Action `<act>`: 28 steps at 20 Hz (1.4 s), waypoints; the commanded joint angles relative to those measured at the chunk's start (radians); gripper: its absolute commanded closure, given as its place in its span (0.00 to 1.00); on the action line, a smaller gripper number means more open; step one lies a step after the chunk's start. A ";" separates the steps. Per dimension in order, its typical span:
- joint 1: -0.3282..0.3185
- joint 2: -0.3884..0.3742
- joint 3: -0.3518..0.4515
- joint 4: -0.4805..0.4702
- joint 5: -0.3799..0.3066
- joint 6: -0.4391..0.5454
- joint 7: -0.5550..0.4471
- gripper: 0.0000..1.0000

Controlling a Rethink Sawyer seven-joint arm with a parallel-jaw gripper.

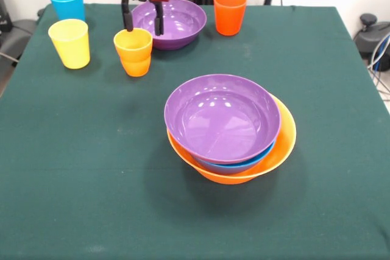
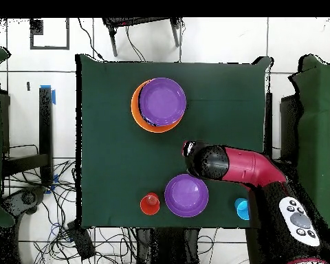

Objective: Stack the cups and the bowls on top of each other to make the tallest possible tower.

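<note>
The tower stands mid-table: a large orange bowl (image 1: 287, 140) holds a blue bowl (image 1: 234, 167), with a wide purple bowl (image 1: 222, 114) on top, tilted a little. A second purple bowl (image 1: 180, 19) sits at the far side. My gripper (image 1: 142, 28) is open and empty. Its fingertips hang between that bowl and an orange cup (image 1: 133, 51), well above rim height. The orange cup has a darker lower half. A yellow cup (image 1: 69, 42), a light blue cup (image 1: 67, 2) and a red-orange cup (image 1: 230, 12) stand apart.
Overhead, the tower (image 2: 159, 103), the loose purple bowl (image 2: 186, 194), the red-orange cup (image 2: 150, 203) and the light blue cup (image 2: 241, 207) show on the green cloth (image 2: 106, 151). My arm (image 2: 236, 166) hides the yellow and orange cups.
</note>
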 commanded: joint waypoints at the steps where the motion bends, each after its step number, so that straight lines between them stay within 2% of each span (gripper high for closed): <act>1: 0.005 0.074 0.084 0.008 -0.082 -0.034 -0.061 0.00; 6: 0.021 0.119 0.062 -0.026 -0.104 -0.066 -0.045 0.00; 16: 0.043 0.155 0.048 -0.056 -0.128 -0.092 -0.011 0.00; 28: 0.005 0.165 0.087 -0.053 -0.107 -0.069 -0.038 0.00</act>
